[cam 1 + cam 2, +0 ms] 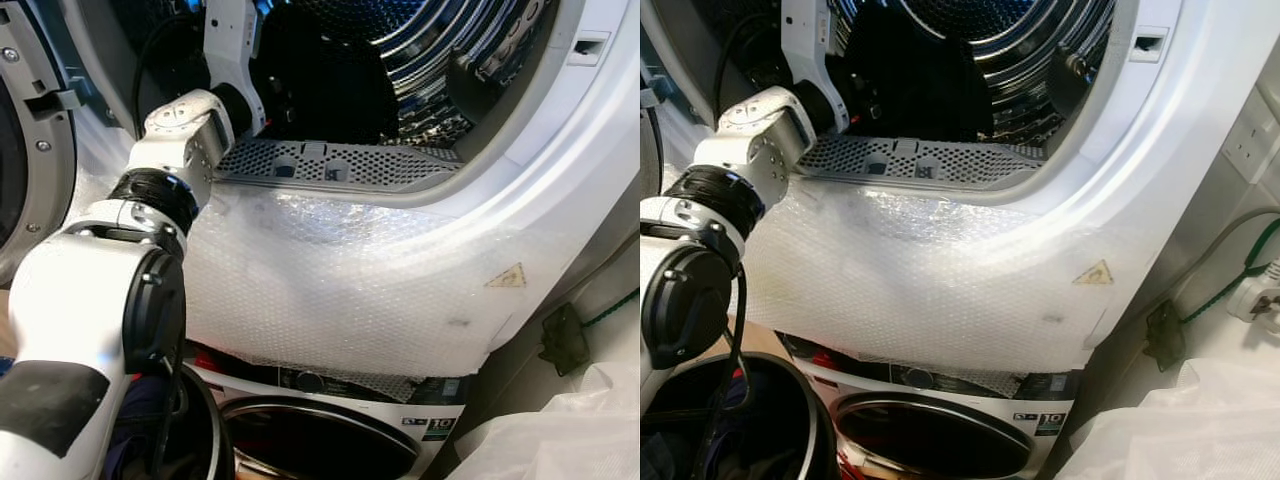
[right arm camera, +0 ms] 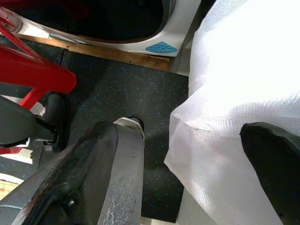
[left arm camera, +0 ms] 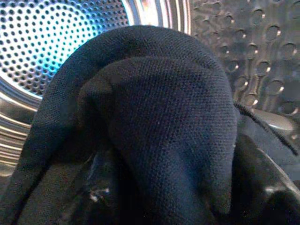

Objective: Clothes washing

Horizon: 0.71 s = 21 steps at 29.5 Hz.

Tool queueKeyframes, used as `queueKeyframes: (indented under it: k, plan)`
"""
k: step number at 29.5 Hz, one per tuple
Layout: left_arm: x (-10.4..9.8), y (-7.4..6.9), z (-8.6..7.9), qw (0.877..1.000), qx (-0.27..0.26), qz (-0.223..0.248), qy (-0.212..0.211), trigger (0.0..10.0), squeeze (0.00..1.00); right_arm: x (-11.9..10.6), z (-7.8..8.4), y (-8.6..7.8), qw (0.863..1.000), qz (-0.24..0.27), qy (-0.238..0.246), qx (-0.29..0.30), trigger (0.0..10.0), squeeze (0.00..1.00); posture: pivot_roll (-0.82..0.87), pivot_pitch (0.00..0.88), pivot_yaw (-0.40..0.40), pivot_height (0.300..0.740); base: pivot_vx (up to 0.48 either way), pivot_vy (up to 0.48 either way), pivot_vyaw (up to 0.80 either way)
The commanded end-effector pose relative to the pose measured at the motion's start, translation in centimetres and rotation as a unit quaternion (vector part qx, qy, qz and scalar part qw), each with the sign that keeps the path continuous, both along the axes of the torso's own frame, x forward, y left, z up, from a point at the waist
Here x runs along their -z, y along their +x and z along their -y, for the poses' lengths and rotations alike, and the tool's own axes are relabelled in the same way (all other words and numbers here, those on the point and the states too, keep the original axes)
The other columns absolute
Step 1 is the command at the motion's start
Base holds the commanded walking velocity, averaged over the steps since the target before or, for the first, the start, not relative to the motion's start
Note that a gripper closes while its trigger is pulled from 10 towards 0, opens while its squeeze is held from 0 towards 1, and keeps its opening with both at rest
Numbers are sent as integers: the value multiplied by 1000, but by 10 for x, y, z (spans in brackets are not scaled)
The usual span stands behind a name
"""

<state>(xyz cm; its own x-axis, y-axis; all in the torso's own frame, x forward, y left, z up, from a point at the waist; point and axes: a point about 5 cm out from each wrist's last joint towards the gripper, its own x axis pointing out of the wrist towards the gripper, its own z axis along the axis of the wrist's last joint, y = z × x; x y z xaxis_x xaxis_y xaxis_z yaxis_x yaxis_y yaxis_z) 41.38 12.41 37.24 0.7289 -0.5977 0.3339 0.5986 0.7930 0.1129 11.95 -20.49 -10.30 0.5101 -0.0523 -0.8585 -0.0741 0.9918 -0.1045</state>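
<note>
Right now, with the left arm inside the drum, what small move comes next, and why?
Probably push the left arm a little deeper, then release. The dark garment hangs right in front of the wrist camera, apparently bunched at the gripper, and sits just past the perforated lint filter at the door rim. The drum behind has room, so dropping it farther in should keep it off the rim.

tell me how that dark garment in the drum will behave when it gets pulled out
The dark garment is probably floppy: it bunches in soft folds inside the drum. Its knit looks dry and thin, so it is likely light. A loose thread hangs off it, so it could snag on the perforated lip.
</note>
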Motion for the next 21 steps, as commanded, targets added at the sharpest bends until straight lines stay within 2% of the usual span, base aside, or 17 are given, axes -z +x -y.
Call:
queueKeyframes:
  k: [1, 3, 7, 8, 9, 11, 12, 13, 14, 15, 16, 17, 18, 19, 20, 21]
  plan:
    - [-8, -3, 0, 1000, 18, 15, 10, 10000, 1000, 2, 0, -5, 1000, -15, 0, 1, 10000, 0, -44, 0, -1, 740, 0, 0, 0]
    - [-9, -4, 2, 999, 32, 21, 16, 10000, 1000, 2, 0, -3, 1000, -14, -1, 2, 10000, 0, -42, 0, -2, 740, 0, 0, 0]
    - [-18, -5, 4, 999, 10, 33, 10, 10000, 1000, 0, 0, 3, 1000, -12, -2, 0, 10000, 0, -32, 0, -3, 740, 0, 0, 0]
    - [-20, -4, 3, 999, -2, 33, 7, 10000, 1000, 0, -1, 4, 1000, -12, -2, -1, 10000, 0, -15, 0, -4, 740, 0, 0, 0]
    - [-25, -2, -1, 997, -62, 37, -1, 10000, 1000, -1, -1, 9, 1000, -7, -8, -4, 10000, 0, -2, 0, 2, 740, 0, 0, 0]
    - [-29, -1, -4, 994, -94, 44, -16, 10000, 1000, -2, -1, 13, 1000, -3, -11, -4, 10000, 0, 0, 0, 4, 740, 0, 0, 0]
    - [-34, -4, -4, 995, -76, 53, -47, 10000, 1000, -3, -4, 16, 1000, 2, -7, -4, 10000, 0, 0, 0, 8, 740, 0, 0, 0]
    - [-34, -4, -4, 995, -76, 53, -47, 10000, 1000, -3, -4, 16, 1000, 2, -7, -4, 10000, 0, 0, 0, 8, 740, 0, 0, 0]
    - [-37, -7, 2, 996, -29, 61, -50, 10000, 1000, -3, -8, 17, 1000, 4, -3, -4, 10000, 0, -1, 0, 10, 740, 0, 0, 0]
    - [-25, -8, 15, 998, 43, 46, 12, 10000, 1000, -3, -10, 17, 1000, 4, -1, -5, 10000, 0, -1, 0, 10, 740, 0, 0, 0]
    - [-16, -10, 22, 993, 95, 32, 55, 10000, 1000, -2, -11, 17, 1000, 3, 1, -6, 10000, 0, 4, 0, 9, 740, 0, 0, 0]
    - [-6, -13, 28, 982, 142, 30, 121, 10000, 1000, -2, -13, 16, 1000, 3, 2, -7, 10000, 0, 5, 0, 9, 740, 0, 0, 0]
    - [2, -14, 31, 971, 158, 31, 175, 10000, 1000, -1, -14, 15, 1000, 2, 4, -9, 10000, 0, 3, 0, 11, 740, 0, 0, 0]
    - [5, -14, 32, 967, 158, 31, 196, 10000, 1000, -1, -15, 15, 1000, 1, 6, -10, 10000, 0, 3, 0, 10, 740, 0, 0, 0]
    - [6, -14, 33, 967, 161, 32, 197, 10000, 1000, -1, -15, 15, 1000, 1, 6, -10, 10000, 0, 3, 0, 10, 740, 0, 0, 0]
    - [-7, -14, 32, 979, 134, 53, 141, 10000, 1000, 0, -16, 12, 1000, -2, 7, -11, 10000, 0, 4, 0, 8, 740, 0, 0, 0]
